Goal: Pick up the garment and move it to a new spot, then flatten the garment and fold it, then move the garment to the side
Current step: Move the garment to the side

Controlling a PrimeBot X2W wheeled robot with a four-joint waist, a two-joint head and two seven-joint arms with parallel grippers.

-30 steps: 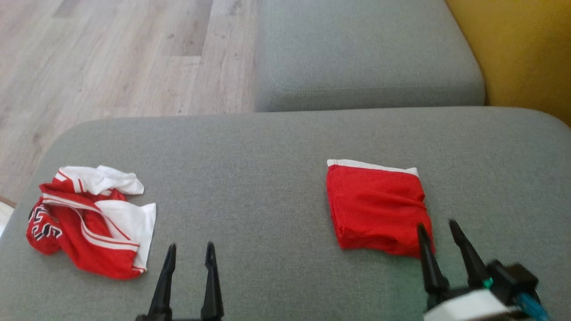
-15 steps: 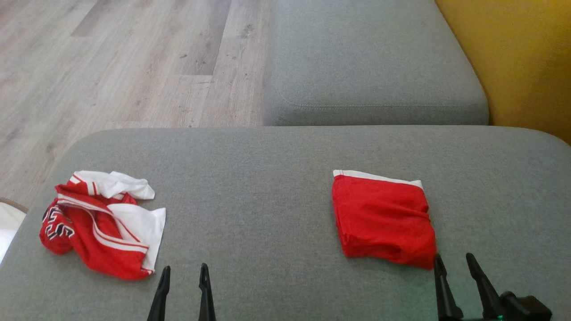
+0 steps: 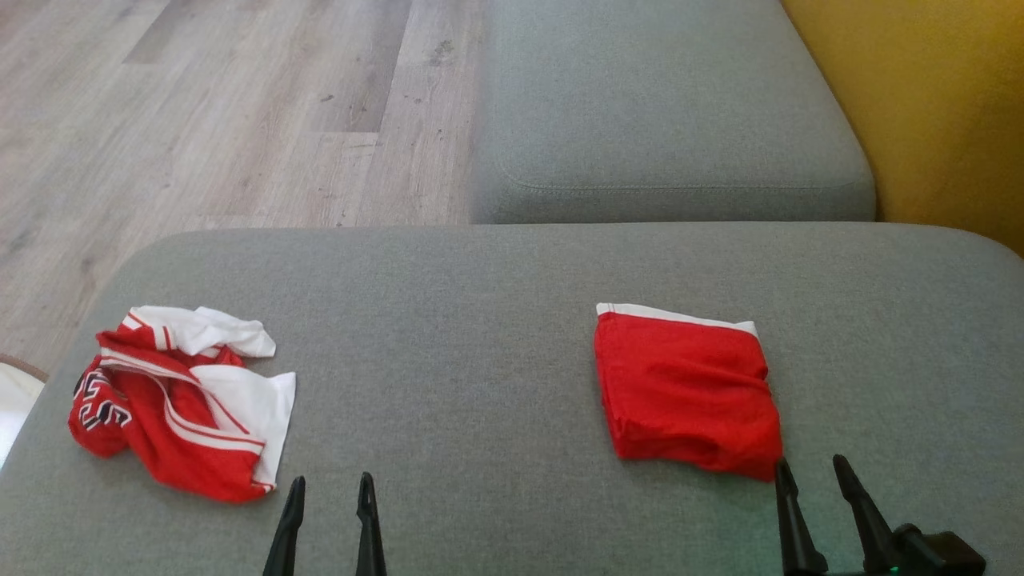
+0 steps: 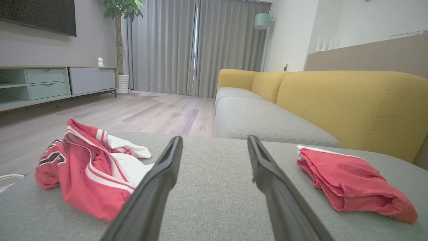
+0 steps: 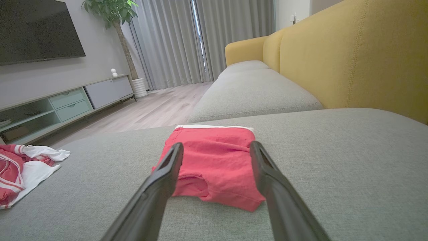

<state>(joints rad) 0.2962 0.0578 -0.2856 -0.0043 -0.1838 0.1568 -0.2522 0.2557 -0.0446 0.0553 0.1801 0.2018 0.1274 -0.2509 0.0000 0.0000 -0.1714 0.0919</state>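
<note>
The left gripper [image 3: 331,478] sits at the lower centre-left of the head view with its two fingers spread apart and nothing between them; in the left wrist view [image 4: 214,138] bare grey cushion [image 4: 214,187] shows through the gap. The right gripper [image 3: 809,461] sits at the lower right, fingers likewise parted and holding nothing. The folded red garment [image 3: 686,392], with a white band along its far edge, lies flat on the grey cushion at centre-right, its near corner just beside the right gripper's fingertips. In the right wrist view the garment [image 5: 214,160] lies directly beyond the open fingers. A crumpled red-and-white garment [image 3: 180,404] lies at the left, well apart from the folded one.
</note>
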